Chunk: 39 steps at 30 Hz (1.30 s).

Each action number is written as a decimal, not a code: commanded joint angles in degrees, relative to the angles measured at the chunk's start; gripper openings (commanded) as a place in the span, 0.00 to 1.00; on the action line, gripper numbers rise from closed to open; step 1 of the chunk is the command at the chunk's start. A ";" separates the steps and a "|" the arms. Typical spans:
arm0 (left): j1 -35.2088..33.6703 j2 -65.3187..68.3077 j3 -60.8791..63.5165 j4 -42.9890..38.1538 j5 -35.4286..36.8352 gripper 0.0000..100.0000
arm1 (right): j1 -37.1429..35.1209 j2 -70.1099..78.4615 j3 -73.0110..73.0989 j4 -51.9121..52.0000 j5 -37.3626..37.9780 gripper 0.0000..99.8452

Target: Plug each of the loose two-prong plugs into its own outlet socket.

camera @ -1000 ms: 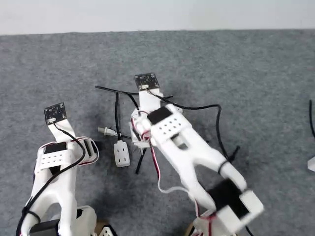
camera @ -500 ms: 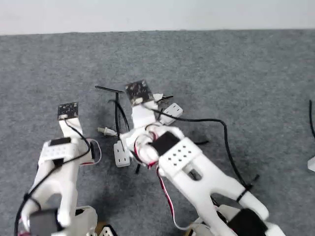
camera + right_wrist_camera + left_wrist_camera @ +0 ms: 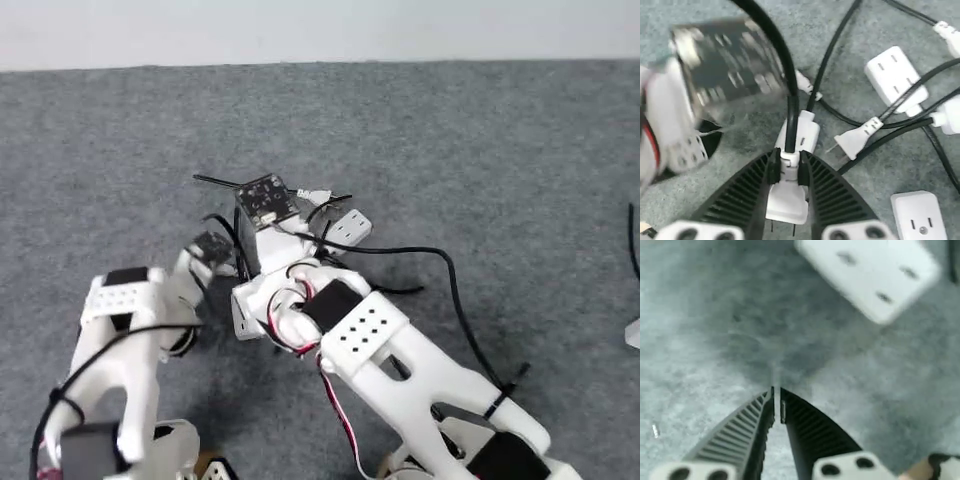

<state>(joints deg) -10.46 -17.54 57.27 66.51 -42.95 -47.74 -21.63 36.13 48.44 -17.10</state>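
A plug [image 3: 786,200] is held tight between the fingers of the right gripper [image 3: 788,161], well above the grey carpet [image 3: 805,30]. Its black cord [image 3: 791,107] comes out past the fingertips, and its two prongs are pointed back toward the wrist. The fingers of the left gripper [image 3: 776,399] are pressed together with nothing between them. An outlet [image 3: 870,275] is seen near them on the carpet.

Some things could go wrong from here. The prongs seem to be turned away from every socket, so the plug may have to be turned or gripped anew before it can be pushed in. Many cords are crossed near a loose plug [image 3: 856,138], so other things could be dragged along if the held cord is pulled. The two arms are close together in the high view, so they could be bumped.

Nothing is in the sockets that can be seen. The slots of a second outlet [image 3: 895,75] are empty, and so are the holes of a third outlet [image 3: 917,216].
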 commanded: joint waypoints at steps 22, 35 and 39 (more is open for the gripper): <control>-0.44 15.65 -15.34 5.54 2.02 0.01 | -0.40 -11.21 2.64 1.63 0.62 0.01; 2.02 -5.80 2.33 0.70 -5.27 0.01 | -2.15 -5.05 3.60 -2.15 0.70 0.01; 2.20 -7.65 3.74 0.53 -6.07 0.01 | -3.12 -6.64 3.60 -1.54 1.76 0.01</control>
<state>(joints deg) -9.05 -22.64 61.05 68.18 -47.87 -50.02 -25.93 41.41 46.51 -16.92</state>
